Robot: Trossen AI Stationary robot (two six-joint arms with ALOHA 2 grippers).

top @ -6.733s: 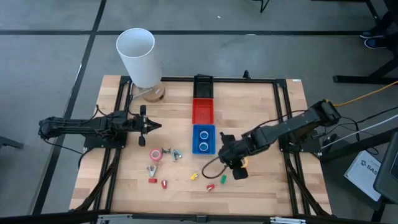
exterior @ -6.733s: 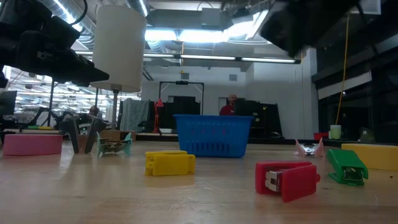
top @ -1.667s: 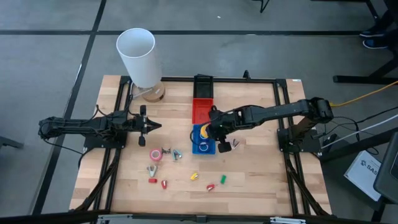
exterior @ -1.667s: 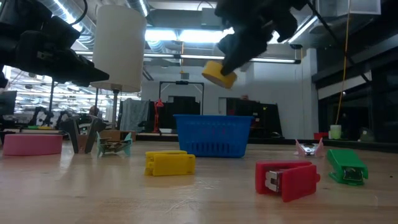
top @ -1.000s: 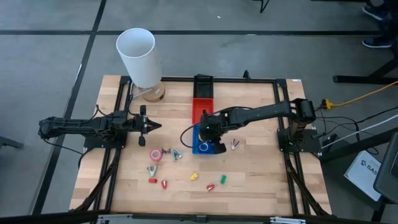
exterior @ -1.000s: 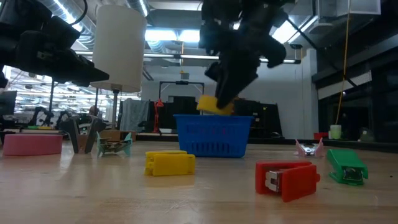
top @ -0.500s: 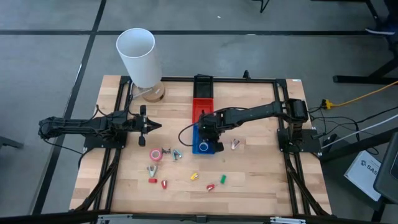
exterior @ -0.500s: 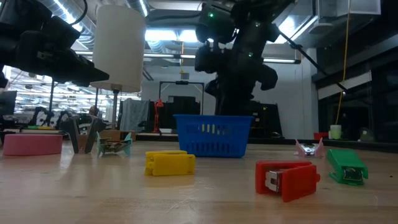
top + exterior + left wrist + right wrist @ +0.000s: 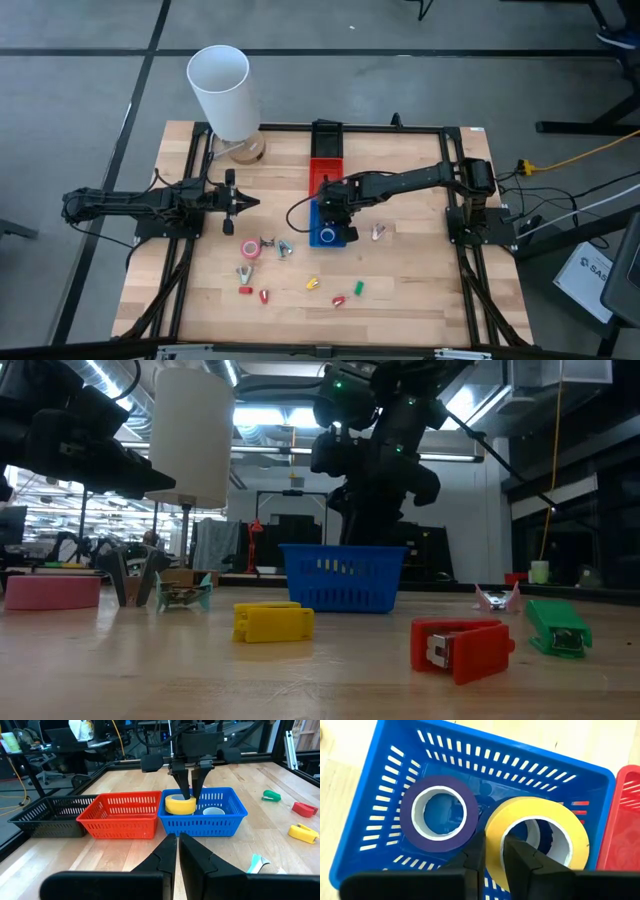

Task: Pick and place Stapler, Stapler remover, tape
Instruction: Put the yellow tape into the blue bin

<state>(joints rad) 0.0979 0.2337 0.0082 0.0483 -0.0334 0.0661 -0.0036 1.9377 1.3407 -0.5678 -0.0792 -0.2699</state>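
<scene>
A yellow tape roll is down inside the blue basket at the table's middle, with my right gripper shut on it from above. Beside it, a dark blue tape roll lies flat on the basket's floor. A pink tape roll lies flat on the wood left of the basket, near silvery staple removers. Small staplers lie nearer the front: yellow, red and green. My left gripper waits shut at the table's left. My right gripper has the yellow roll's ring wall between its two fingers, one finger inside the centre hole and one outside. The fingers slant steeply down from above into the basket. The roll sits tilted low in the basket, its edge over the dark blue roll's rim.
A red basket and a black basket stand in line behind the blue one. A tall white cylinder stands at the far left. Another staple remover lies right of the blue basket. Bare wood lies at the front right.
My right gripper has gone down with the yellow roll, from the blue basket's rim into the basket, then stayed still over the last half second.
</scene>
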